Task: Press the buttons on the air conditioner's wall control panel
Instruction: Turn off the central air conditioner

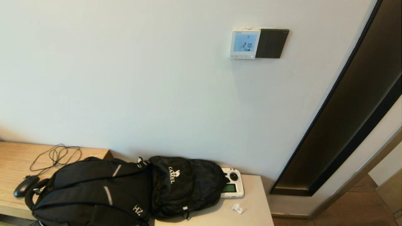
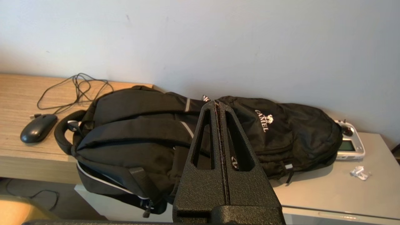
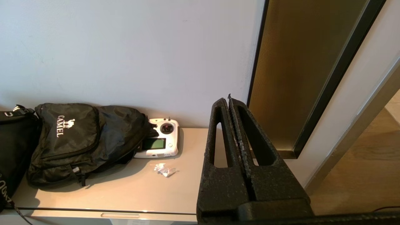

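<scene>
Wall control panel (image 1: 245,44): blue screen reads "21.0"; small brand mark along top edge, too small to read. Row of buttons (image 1: 242,56) at bottom edge: markings illegible.

Smaller black backpack (image 1: 185,185): white "CAMEL" w/ camel logo, seen in head view and both wrist views (image 2: 265,120) (image 3: 64,123).

Larger black backpack (image 1: 94,191): white chars reading approx. "HZ" near lower corner in head view; partly cut off in right wrist view.

Handheld controller (image 1: 232,187): green screen, no readable txt.

No other legible txt, nos. or signs.
</scene>
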`<state>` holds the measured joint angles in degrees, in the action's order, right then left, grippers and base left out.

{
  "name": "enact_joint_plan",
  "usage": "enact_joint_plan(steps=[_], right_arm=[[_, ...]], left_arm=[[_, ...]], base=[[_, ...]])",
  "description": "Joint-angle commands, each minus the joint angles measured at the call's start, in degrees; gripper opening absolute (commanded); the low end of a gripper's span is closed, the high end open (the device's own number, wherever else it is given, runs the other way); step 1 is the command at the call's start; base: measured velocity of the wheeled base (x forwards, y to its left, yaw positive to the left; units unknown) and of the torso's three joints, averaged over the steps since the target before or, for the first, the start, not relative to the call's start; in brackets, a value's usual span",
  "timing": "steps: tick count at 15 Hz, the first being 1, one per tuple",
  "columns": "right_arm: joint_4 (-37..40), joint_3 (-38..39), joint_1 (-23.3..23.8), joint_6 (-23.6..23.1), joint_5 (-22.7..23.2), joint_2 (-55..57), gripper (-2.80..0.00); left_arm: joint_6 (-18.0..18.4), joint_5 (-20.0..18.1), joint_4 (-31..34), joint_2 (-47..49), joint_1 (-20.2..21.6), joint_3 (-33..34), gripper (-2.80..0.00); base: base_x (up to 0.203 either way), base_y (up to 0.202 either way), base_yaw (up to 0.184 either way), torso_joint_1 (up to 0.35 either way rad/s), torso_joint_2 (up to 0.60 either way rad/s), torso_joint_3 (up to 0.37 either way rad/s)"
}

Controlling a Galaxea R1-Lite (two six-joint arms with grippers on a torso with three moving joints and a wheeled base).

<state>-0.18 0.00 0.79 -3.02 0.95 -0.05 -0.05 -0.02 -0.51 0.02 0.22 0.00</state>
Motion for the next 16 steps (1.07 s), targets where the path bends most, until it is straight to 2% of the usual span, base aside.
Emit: enact_joint_plan(steps=[1,14,16], right_arm=[[0.0,0.0,0.0,-0.1,0.0,0.0,-2.80],[-0.3,0.0,0.2,-0.4,0.1,0.1,-2.80],[-0.6,-2.2,0.1,-1.1,-0.1,-0.1,-2.80]], left_arm=[[0.0,0.0,0.0,0.0,0.0,0.0,-2.80],[0.0,0.0,0.0,-0.1,0.0,0.0,-2.80],[0.0,0.0,0.0,0.0,0.0,0.0,-2.80]], base=[[0.000,0.000,0.000,0.000,0.00,0.000],[0.000,0.000,0.000,0.000,0.00,0.000],[0.000,0.000,0.000,0.000,0.00,0.000]])
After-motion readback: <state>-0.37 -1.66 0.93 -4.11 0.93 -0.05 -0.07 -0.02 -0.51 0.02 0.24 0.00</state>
